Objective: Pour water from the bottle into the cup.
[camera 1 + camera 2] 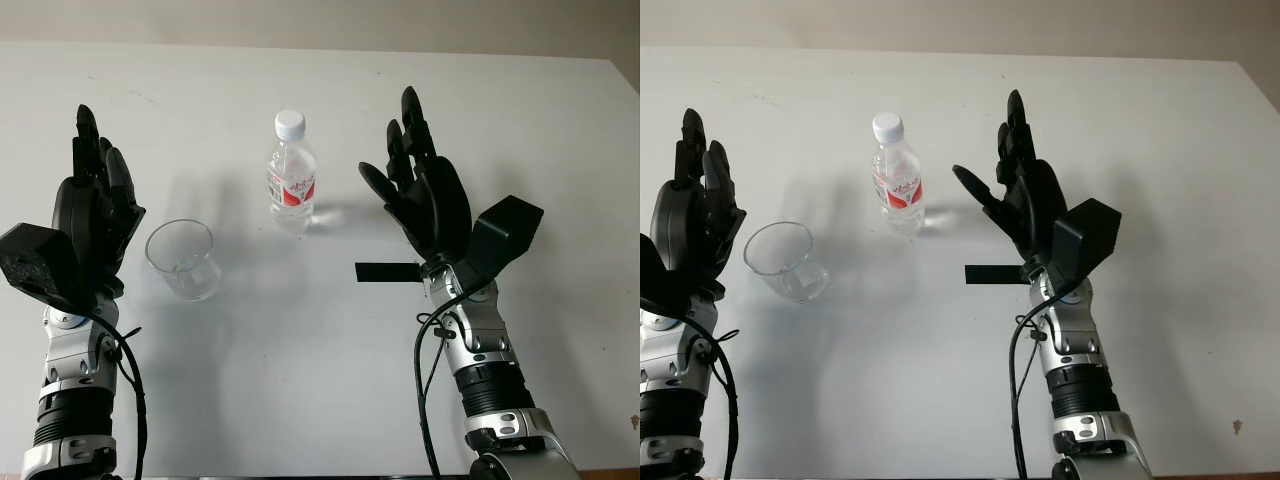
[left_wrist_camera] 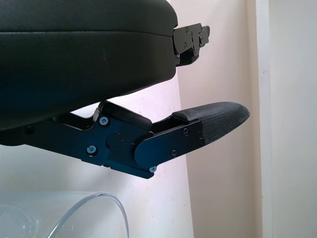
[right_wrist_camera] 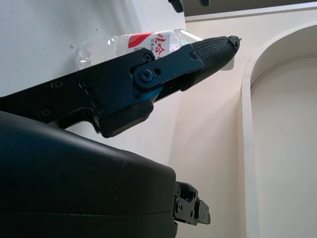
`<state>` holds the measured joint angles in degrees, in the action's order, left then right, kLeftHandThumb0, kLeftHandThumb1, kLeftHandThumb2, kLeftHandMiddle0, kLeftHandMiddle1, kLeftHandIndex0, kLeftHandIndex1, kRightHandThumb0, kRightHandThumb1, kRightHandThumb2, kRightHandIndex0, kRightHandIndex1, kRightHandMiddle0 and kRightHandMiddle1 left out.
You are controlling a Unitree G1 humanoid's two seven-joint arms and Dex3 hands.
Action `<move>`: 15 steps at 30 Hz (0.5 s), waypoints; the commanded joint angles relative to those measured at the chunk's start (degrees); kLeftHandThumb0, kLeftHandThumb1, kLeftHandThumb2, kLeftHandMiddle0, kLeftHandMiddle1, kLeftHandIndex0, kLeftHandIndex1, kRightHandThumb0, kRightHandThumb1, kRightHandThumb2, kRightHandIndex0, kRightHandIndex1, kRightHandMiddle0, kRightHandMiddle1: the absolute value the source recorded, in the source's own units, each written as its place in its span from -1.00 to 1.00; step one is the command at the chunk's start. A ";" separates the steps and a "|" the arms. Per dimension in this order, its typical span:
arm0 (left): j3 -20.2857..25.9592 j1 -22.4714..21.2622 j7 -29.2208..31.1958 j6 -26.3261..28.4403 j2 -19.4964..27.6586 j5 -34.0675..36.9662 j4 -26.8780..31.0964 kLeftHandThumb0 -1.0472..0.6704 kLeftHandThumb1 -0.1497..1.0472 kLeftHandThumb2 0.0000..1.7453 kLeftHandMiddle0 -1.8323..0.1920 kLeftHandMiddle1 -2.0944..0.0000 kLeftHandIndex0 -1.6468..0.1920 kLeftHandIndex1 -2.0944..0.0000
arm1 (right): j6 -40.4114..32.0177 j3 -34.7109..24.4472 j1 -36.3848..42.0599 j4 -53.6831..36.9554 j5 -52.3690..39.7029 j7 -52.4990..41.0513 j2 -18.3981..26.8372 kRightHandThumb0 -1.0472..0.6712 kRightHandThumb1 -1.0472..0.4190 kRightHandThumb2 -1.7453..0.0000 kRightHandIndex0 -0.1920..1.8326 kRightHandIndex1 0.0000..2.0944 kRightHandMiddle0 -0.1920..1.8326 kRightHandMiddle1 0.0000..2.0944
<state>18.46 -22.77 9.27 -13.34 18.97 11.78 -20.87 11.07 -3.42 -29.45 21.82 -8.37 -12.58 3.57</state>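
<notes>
The left hand (image 1: 95,215) is held released above the white table (image 1: 320,380), nothing grasped. Just to its right, near its fingers, the clear cup (image 1: 183,259) is set upright on the table. Further right, between the two hands, the capped bottle (image 1: 291,180) is stood upright, apart from both. The right hand (image 1: 420,190) is raised released beside the bottle, not touching it. A black strip (image 1: 385,272) is seen under the right wrist.

A white table (image 1: 560,150) carries everything. A capped bottle (image 1: 292,180) with a red label stands upright near its middle, and a clear cup (image 1: 183,259) stands apart from it, nearer the robot on the left. A black strip (image 1: 385,272) lies flat on the right.
</notes>
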 commanded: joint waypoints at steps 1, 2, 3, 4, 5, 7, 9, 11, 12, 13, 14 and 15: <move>-0.05 -0.38 0.24 0.12 0.57 0.02 0.77 -0.62 1.00 -0.14 1.00 1.00 1.00 1.00 | -0.42 -0.03 0.52 -1.46 0.06 -0.02 0.19 -0.76 -0.91 0.94 -1.00 -1.00 -1.00 -1.00; -0.09 -0.34 0.13 0.15 0.47 -0.03 0.87 -0.62 1.00 -0.14 1.00 1.00 1.00 1.00 | -0.62 0.01 0.69 -1.69 0.05 -0.05 0.20 -0.76 -0.91 0.94 -1.00 -1.00 -1.00 -1.00; -0.13 -0.37 0.06 0.15 0.39 -0.08 0.79 -0.62 1.00 -0.14 1.00 1.00 1.00 1.00 | -0.86 0.05 0.86 -1.84 0.13 -0.03 0.27 -0.77 -0.90 0.94 -1.00 -1.00 -1.00 -1.00; -0.18 -0.37 -0.04 0.26 0.27 -0.08 0.79 -0.62 1.00 -0.14 1.00 1.00 1.00 1.00 | -1.17 0.06 1.04 -1.98 0.20 0.03 0.32 -0.78 -0.90 0.94 -1.00 -1.00 -1.00 -1.00; -0.23 -0.36 -0.11 0.23 0.18 -0.12 0.70 -0.62 1.00 -0.14 1.00 1.00 1.00 1.00 | -1.24 0.03 1.21 -1.94 0.15 -0.13 0.39 -0.78 -0.90 0.94 -1.00 -1.00 -1.00 -1.00; -0.39 -0.29 -0.15 0.06 0.04 -0.19 0.50 -0.62 1.00 -0.14 1.00 1.00 1.00 1.00 | -1.23 0.00 1.50 -1.81 0.22 -0.48 0.67 -0.77 -0.90 0.94 -1.00 -1.00 -1.00 -1.00; -0.45 0.06 -0.19 -0.14 0.01 -0.28 0.71 -0.61 1.00 -0.13 1.00 1.00 1.00 1.00 | -1.16 -0.04 1.60 -1.59 0.16 -0.81 0.76 -0.77 -0.90 0.94 -1.00 -1.00 -1.00 -1.00; -0.35 0.40 -0.02 -0.55 0.04 -0.18 0.72 -0.61 1.00 -0.12 1.00 1.00 1.00 1.00 | -1.20 0.10 1.63 -1.65 0.37 -1.10 0.96 -0.78 -0.90 0.94 -1.00 -1.00 -1.00 -1.00; -0.27 0.52 0.05 -0.70 0.02 -0.09 0.69 -0.61 1.00 -0.12 1.00 0.99 1.00 1.00 | -1.28 0.21 1.58 -1.69 0.50 -1.24 1.03 -0.79 -0.89 0.94 -1.00 -1.00 -1.00 -1.00; -0.20 0.60 0.09 -0.83 -0.01 0.00 0.70 -0.61 1.00 -0.13 1.00 0.99 1.00 1.00 | -1.17 0.33 1.36 -1.52 0.61 -1.54 1.08 -0.79 -0.89 0.94 -1.00 -1.00 -1.00 -1.00; -0.16 0.69 0.12 -0.95 -0.06 0.07 0.75 -0.62 1.00 -0.13 1.00 1.00 1.00 1.00 | -1.02 0.47 1.08 -1.30 0.68 -1.89 1.08 -0.79 -0.89 0.94 -1.00 -1.00 -1.00 -1.00; -0.14 0.69 0.08 -0.92 -0.12 0.14 0.80 -0.62 1.00 -0.14 1.00 1.00 1.00 1.00 | -1.06 0.68 0.63 -0.99 0.78 -2.37 1.15 -0.79 -0.88 0.94 -1.00 -1.00 -1.00 -1.00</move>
<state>18.17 -22.67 9.22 -13.57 18.95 11.75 -20.84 10.07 -3.08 -28.35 21.17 -7.65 -14.50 4.22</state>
